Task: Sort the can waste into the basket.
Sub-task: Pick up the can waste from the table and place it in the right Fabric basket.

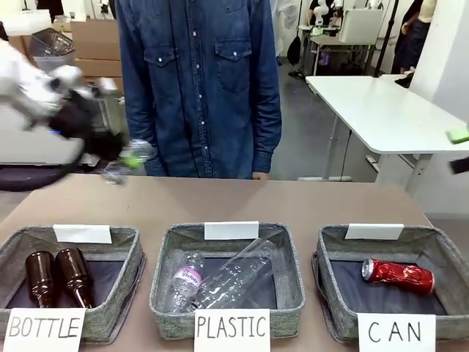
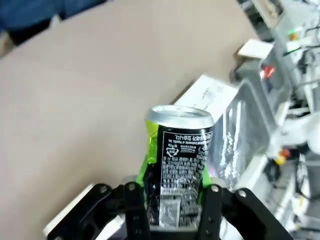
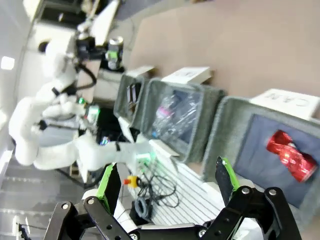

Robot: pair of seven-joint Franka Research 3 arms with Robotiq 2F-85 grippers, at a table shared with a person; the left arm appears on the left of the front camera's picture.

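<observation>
From the front, the left gripper [image 1: 126, 163] is seen motion-blurred at ten o'clock above the desk [image 1: 220, 202], apparently clamped on a can. A red can [image 1: 398, 275] lies in the CAN basket [image 1: 333, 293] at four o'clock.

In the left wrist view, the dark can [image 2: 179, 172] is gripped upright between the green pads [image 2: 148, 162].

In the right wrist view, the right gripper [image 3: 167, 182] is spread wide and empty, the red can [image 3: 291, 155] at three o'clock.

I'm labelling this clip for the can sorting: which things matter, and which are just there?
Part of the job: dark can held in the left gripper; red can; CAN basket.
Just there: brown bottles; clear plastic bottles; BOTTLE basket; PLASTIC basket.
</observation>
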